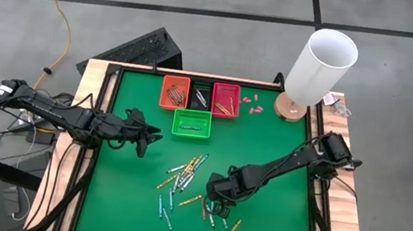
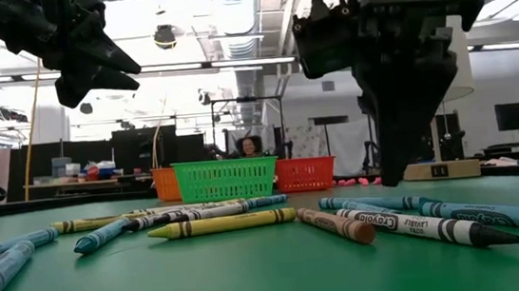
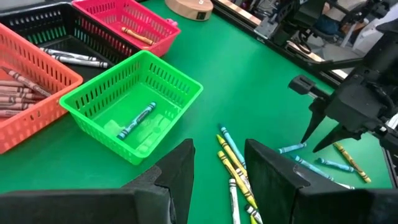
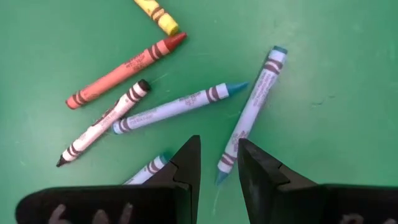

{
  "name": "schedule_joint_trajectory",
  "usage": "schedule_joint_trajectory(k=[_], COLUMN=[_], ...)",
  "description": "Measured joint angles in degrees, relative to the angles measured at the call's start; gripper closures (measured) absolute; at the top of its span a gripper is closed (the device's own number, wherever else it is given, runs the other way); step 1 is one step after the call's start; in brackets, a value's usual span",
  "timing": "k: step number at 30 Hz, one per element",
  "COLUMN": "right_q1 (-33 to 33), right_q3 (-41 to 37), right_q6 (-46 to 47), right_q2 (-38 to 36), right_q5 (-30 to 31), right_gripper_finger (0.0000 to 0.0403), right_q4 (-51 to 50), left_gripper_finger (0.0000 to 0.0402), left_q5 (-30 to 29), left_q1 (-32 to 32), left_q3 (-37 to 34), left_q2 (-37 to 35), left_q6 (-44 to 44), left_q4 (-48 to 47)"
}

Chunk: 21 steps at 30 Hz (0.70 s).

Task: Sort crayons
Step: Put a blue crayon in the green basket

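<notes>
Green tabletop (image 1: 280, 166) w/ wooden edging. White lamp (image 1: 320, 65) on round wood base at far right corner, tiny pink bits (image 1: 251, 103) just left of it. Yellow cable (image 1: 58, 6) on floor, far left.

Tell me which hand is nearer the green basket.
Left. The left hand hovers just beside the green basket; the right hand is farther off, over the loose crayons.

floor (image 1: 407, 71): grey, black tape lines | yellow cable (image 1: 58, 6) | ceiling ducts (image 2: 231, 0)

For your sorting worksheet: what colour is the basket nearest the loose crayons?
Green basket, shown best in the left wrist view.
</notes>
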Motion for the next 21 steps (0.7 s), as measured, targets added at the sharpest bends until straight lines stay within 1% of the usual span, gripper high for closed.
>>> schedule_joint_trajectory(k=[7,10,17,21], right_q1=[-0.78,-1.65,-2.36,-2.36], right_q3=[-4.14,-6.08,-6.54,-6.59], right_q6=[0.26,0.49,0.2,0.02], right_q2=[-0.02,-0.24,-0.24,-0.21], right_q5=[-0.13,-1.57,-1.73,-1.62], right_gripper_finger=[0.0301,0.0301,0.0301,0.0312], right_q4=[3.22,5.9,6.59,6.57], left_gripper_finger=[0.0271,0.0271,0.0271,0.0271], left_q5=[-0.13,-0.2,-1.79,-1.77], left_q1=[0.0,-0.02,0.0,-0.02], left_q3=[0.0,0.0,0.0,0.0], left_q2=[0.01,0.01,0.01,-0.01], left_q6=[0.0,0.0,0.17,0.17], left_q4=[0.0,0.02,0.02,0.02])
